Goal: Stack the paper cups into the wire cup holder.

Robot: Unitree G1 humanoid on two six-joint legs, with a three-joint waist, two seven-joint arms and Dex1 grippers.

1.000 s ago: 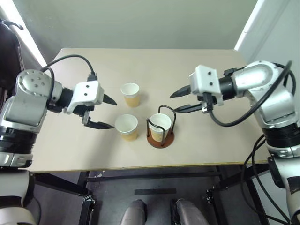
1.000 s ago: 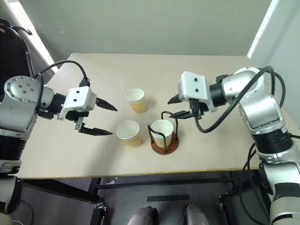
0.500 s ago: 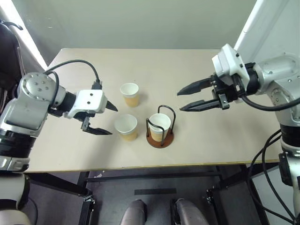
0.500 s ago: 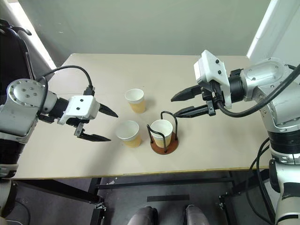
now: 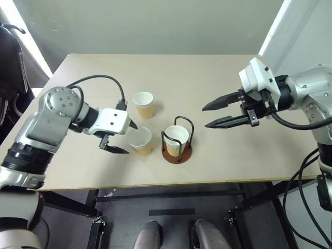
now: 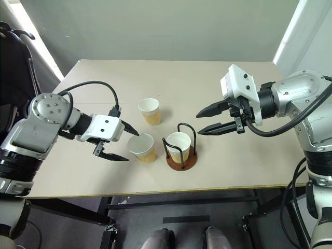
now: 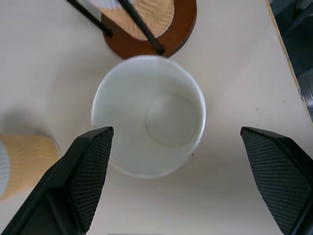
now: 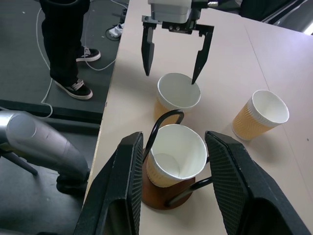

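Left gripper [image 5: 123,137] is low over the tabletop [image 5: 207,78], fingers spread wide on either side of the near paper cup [image 5: 140,140], one finger [image 7: 83,171] beside its rim; in the left wrist view neither finger touches the cup. That cup stands upright, mouth up, empty, just beside the wire cup holder [image 5: 177,141]. Holder has one paper cup [image 5: 177,139] seated inside its black hoops on the reddish-brown base, tilted a bit. Third paper cup [image 5: 143,104] stands upright farther back on the tabletop, apart from the other two. Right gripper [image 5: 217,114] hangs in the air to the right of the holder, well clear of it, fingers parted and holding nothing, pointing toward the left arm. In the right wrist view a person's legs [image 8: 66,44] in dark trousers and sneakers are on the floor past the table edge.
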